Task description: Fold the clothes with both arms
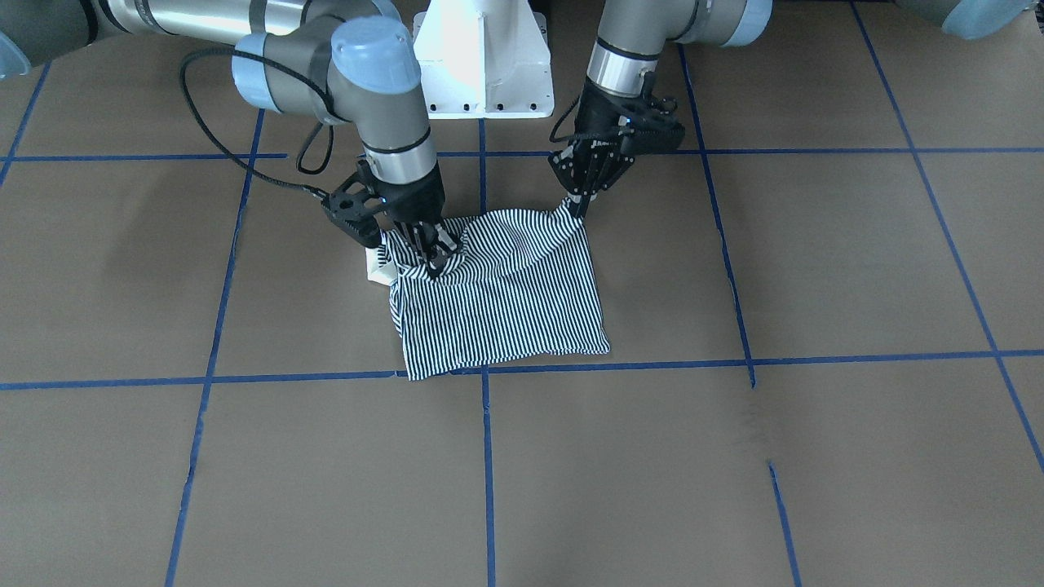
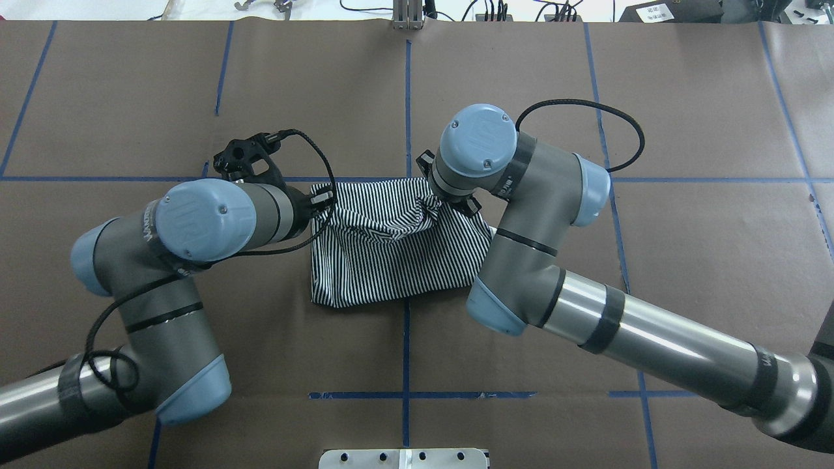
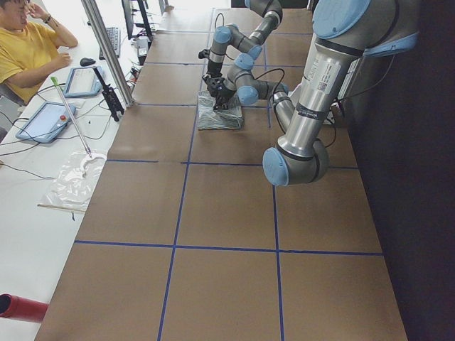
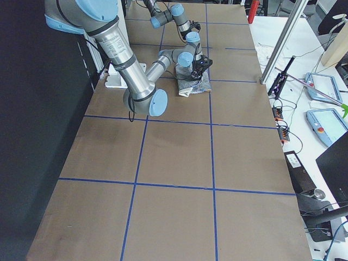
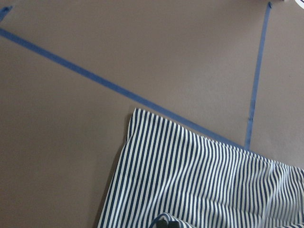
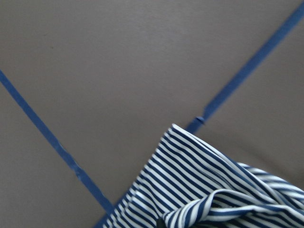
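We see the left gripper (image 1: 581, 205) pinched closed on one corner of the striped polo shirt (image 1: 514, 302), drawing that corner up into a small peak. The right gripper (image 1: 430, 254) is clamped on a bunched fold at the neighbouring corner, with the cream collar (image 1: 377, 267) poking out just beside it. Between both grippers the shirt is lifted in a loose fold; beyond them, the rest lies flat on the brown bench (image 1: 816, 269), crossed by blue tape lines (image 1: 856, 357).

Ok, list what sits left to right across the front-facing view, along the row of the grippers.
Cream collar → right gripper → polo shirt → left gripper.
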You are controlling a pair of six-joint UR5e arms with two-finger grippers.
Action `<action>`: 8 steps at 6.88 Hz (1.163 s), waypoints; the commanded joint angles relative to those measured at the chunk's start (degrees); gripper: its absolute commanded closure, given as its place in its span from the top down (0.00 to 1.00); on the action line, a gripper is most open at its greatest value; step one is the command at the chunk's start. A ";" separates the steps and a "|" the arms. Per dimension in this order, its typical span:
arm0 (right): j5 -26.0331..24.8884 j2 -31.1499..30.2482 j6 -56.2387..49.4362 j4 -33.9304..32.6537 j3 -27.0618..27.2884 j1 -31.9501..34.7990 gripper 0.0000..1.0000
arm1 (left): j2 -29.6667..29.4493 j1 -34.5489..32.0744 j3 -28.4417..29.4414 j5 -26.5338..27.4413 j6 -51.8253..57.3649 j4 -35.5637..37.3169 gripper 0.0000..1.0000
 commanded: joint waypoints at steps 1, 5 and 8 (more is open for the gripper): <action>4.42 7.24 -7.52 12.77 -19.00 6.68 1.00 | -4.90 -8.56 18.26 -0.16 9.78 -14.18 0.37; 9.73 4.91 -13.34 13.17 -15.48 10.33 1.00 | -3.88 -9.57 13.08 -5.78 9.83 -14.25 0.46; 14.10 -4.06 -23.96 13.35 -7.90 14.45 1.00 | -6.07 -6.87 7.91 -17.52 9.65 -6.48 0.00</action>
